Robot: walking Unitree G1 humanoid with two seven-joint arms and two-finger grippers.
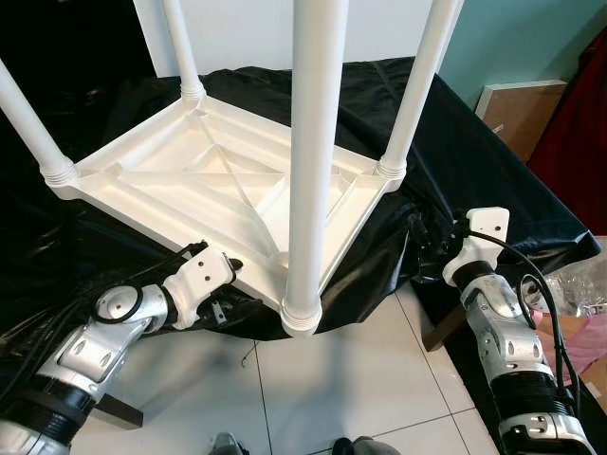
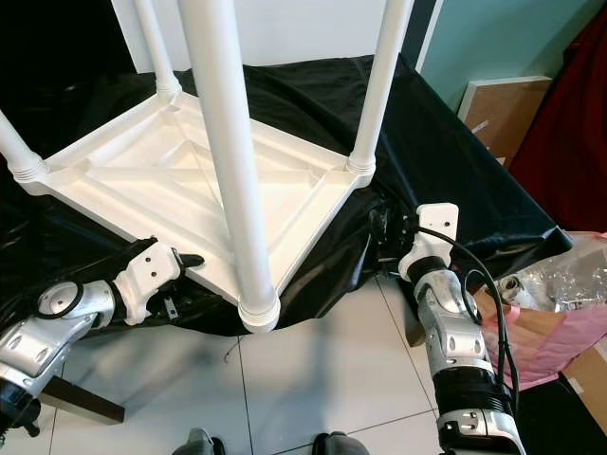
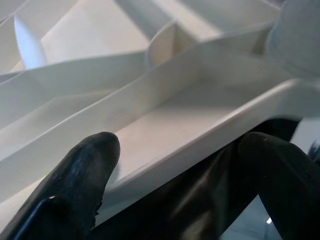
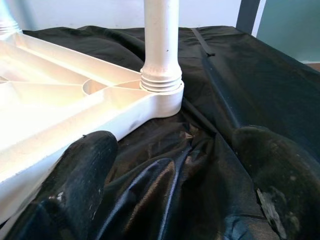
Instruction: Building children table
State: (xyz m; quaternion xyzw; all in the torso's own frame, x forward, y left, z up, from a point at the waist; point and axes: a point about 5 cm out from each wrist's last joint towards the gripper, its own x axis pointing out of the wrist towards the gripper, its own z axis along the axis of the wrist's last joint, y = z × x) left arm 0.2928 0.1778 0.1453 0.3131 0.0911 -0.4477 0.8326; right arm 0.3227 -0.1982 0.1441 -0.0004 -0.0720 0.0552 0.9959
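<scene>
The white plastic children's table (image 1: 218,180) is seen turned upside down on a black glossy sheet (image 1: 474,161) that is draped over a raised surface, with four white round legs (image 1: 313,161) screwed into its corners and standing upward. Its ribbed underside is turned up, and its near corner overhangs the sheet's edge above a white tiled floor (image 1: 360,379). The left gripper (image 3: 175,165) is placed at the table's near-left rim, just short of the nearest leg; its two black fingers (image 3: 85,175) are spread apart, one lying over the rim on the ribbed underside and the other below the rim against the black sheet, so the edge is straddled, though whether it is actually squeezed cannot be told. The right gripper (image 4: 172,170) is held over the crumpled sheet just beside the table's right corner, where a leg is seated in its threaded collar (image 4: 161,82); its fingers are also parted wide, nothing is held between them, and the nearer finger is found close to the table's edge. Beyond the right gripper, a brown board with a white frame (image 1: 517,109) is leaned against a teal wall (image 1: 512,38), and a clear plastic bag (image 2: 560,275) is seen beside the right arm.
</scene>
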